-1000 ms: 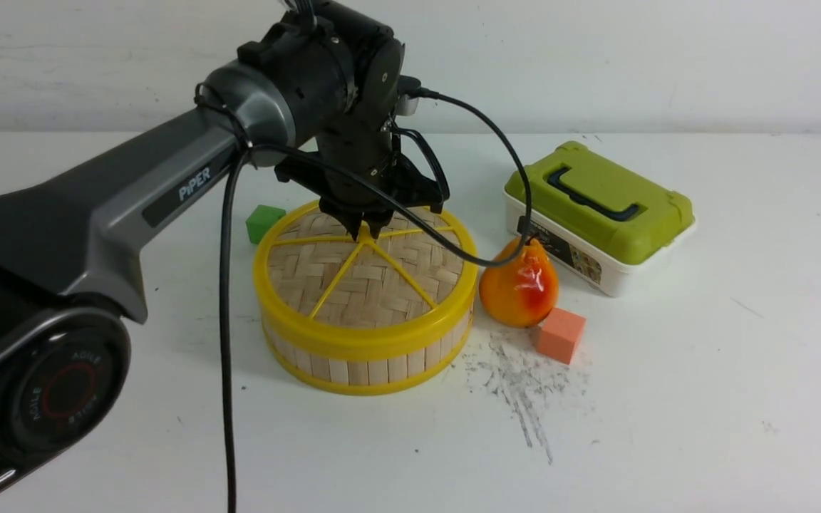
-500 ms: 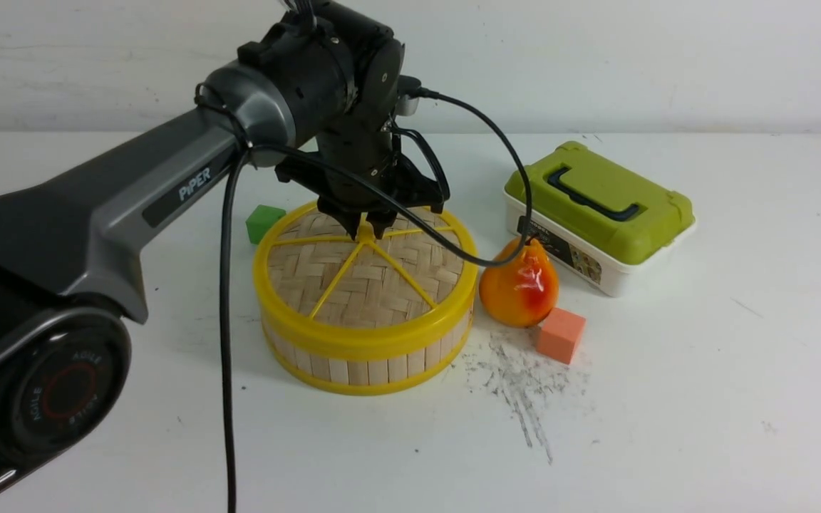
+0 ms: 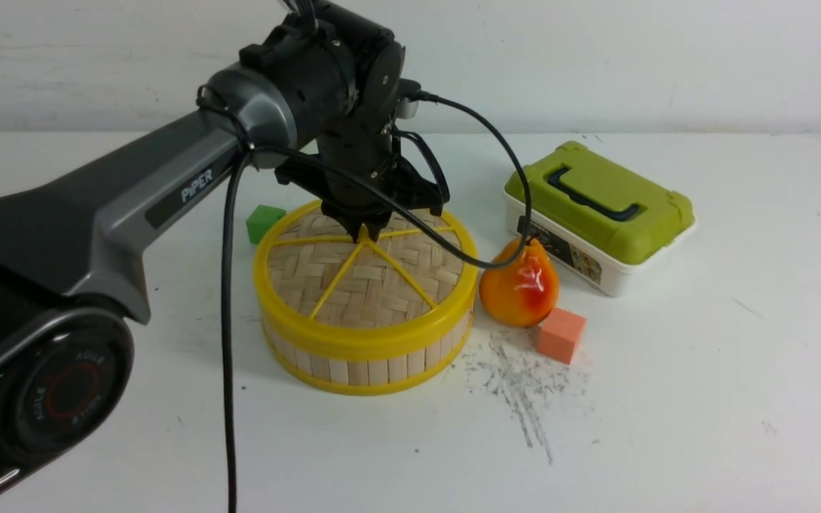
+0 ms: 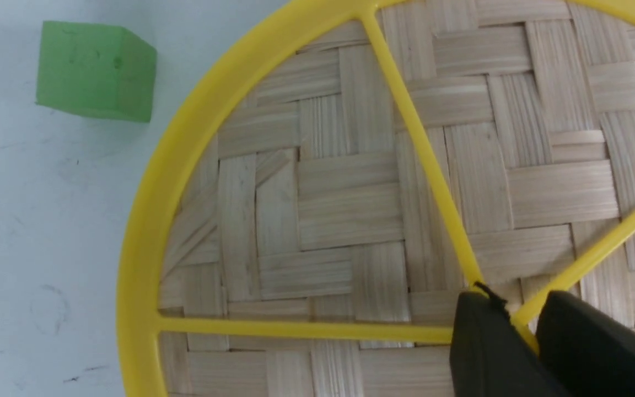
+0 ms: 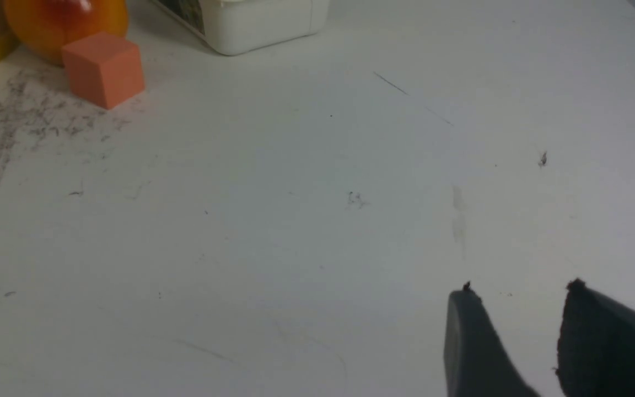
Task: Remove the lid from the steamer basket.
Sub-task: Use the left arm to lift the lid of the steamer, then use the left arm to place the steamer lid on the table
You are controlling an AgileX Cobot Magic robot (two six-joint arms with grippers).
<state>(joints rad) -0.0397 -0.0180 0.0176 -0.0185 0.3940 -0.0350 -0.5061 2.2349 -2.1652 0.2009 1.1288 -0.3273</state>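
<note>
While lid (image 3: 371, 288) covers steamer basket (image 3: 353, 368) | contents hidden | left gripper (image 3: 365, 233) pinches lid

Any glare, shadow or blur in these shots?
Front view: bright glare on the pear, faint shadow left of the basket. Left wrist view: lid weave sharp, left gripper softer. Right wrist view: flat even light, right gripper slightly blurred.

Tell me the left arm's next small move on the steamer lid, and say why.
Probably a short, straight lift. The left pincer looks shut on the lid at its centre, and the lid lies flat on the steamer basket, rim on rim. Rising vertically should free it without dragging the basket sideways.
</note>
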